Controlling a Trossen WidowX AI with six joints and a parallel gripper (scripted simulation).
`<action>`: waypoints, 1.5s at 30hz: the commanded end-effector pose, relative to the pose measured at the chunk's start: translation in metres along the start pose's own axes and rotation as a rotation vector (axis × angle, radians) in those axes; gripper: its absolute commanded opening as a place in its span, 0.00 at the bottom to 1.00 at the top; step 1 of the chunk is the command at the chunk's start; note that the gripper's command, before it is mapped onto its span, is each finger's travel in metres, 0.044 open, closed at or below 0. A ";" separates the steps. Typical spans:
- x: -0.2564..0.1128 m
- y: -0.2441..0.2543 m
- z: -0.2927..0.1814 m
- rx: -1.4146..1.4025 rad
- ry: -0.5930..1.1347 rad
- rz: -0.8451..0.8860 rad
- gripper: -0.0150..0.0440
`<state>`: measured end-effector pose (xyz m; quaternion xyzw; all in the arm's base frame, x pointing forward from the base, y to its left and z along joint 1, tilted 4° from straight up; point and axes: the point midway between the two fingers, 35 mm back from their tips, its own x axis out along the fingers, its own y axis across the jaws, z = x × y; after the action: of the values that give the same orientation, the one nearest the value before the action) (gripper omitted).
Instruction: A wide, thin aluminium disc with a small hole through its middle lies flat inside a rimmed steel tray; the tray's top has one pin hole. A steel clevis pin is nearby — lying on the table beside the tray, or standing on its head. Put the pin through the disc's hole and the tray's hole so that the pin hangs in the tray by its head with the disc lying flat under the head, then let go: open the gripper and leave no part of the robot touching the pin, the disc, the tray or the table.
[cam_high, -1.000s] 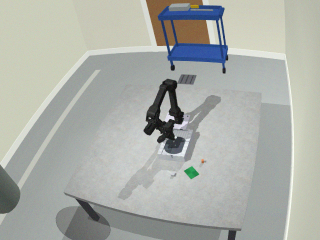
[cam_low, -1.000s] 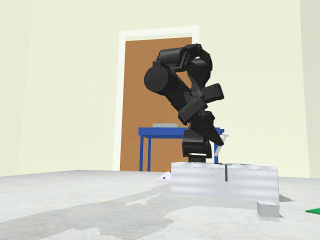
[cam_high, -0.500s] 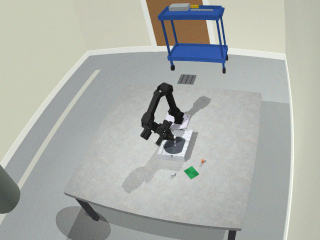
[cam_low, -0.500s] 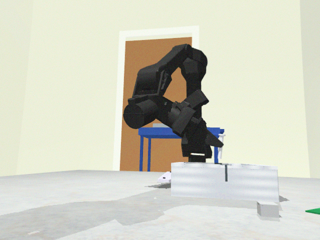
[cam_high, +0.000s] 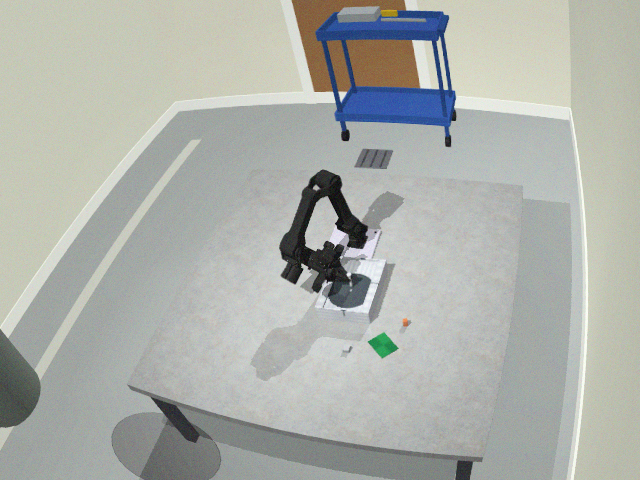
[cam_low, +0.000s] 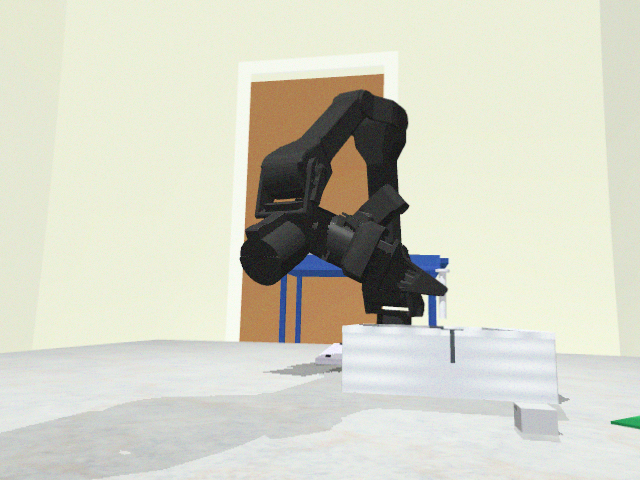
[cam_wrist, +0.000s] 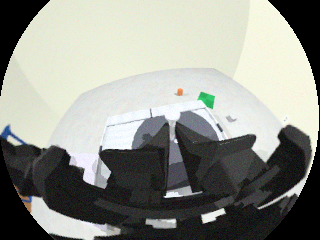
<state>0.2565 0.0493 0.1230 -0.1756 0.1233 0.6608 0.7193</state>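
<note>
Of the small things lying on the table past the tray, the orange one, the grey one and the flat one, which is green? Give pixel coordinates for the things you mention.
The flat green square (cam_high: 383, 345) (cam_wrist: 206, 100).

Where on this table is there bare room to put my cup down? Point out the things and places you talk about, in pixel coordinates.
Between the orange block (cam_high: 405, 322) (cam_wrist: 180, 92) and the table's (cam_high: 439, 361) right edge in the top view. It's crowded around the tray (cam_high: 377, 289) (cam_low: 413, 366) (cam_wrist: 116, 119), where the gripper (cam_high: 348, 280) (cam_low: 445, 290) (cam_wrist: 171, 126) holds the pin (cam_high: 351, 282) (cam_low: 442, 304) (cam_wrist: 172, 116).

disc's hole (cam_high: 351, 290) too small to resolve, green square (cam_low: 628, 422) cut by exterior frame edge, tray's pin hole obscured
</note>
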 end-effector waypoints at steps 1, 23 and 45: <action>0.002 -0.010 0.001 0.003 -0.014 -0.005 0.25; 0.008 -0.009 -0.014 0.003 -0.015 -0.005 0.25; 0.006 -0.009 -0.013 0.003 -0.014 -0.005 0.25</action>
<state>0.2675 0.0497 0.1102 -0.1695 0.1169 0.6586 0.7237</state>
